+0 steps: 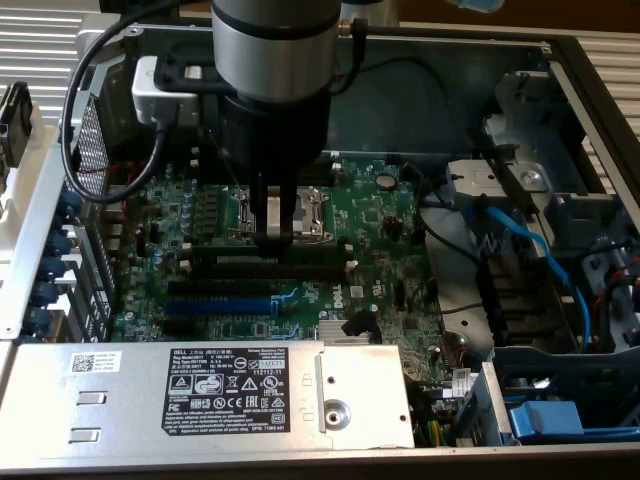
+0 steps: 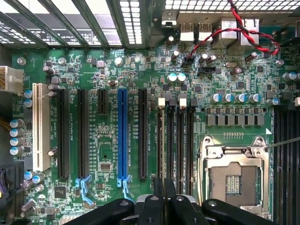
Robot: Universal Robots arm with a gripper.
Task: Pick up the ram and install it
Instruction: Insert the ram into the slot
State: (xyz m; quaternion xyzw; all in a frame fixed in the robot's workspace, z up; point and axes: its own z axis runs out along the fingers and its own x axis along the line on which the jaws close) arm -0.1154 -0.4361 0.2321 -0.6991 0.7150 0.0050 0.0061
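My gripper point(image 1: 275, 232) hangs straight down over the motherboard point(image 1: 390, 230), its two dark fingers close together at the row of black memory slots point(image 2: 180, 140). In the wrist view the gripper point(image 2: 164, 204) is shut on a thin dark strip seen edge-on, the ram point(image 2: 161, 186), which lines up with the slot nearest the blue slot point(image 2: 122, 136). In the exterior view the ram point(image 1: 225, 244) reads as a long dark band lying along the slots just under the fingertips. I cannot tell whether it is seated in the slot.
The open CPU socket point(image 2: 233, 180) lies right beside the memory slots. A grey power supply point(image 1: 200, 390) covers the near edge of the case. Blue cables point(image 1: 530, 250) and drive bays stand at the exterior view's right. Red and black wires point(image 2: 225, 30) run near the rear ports.
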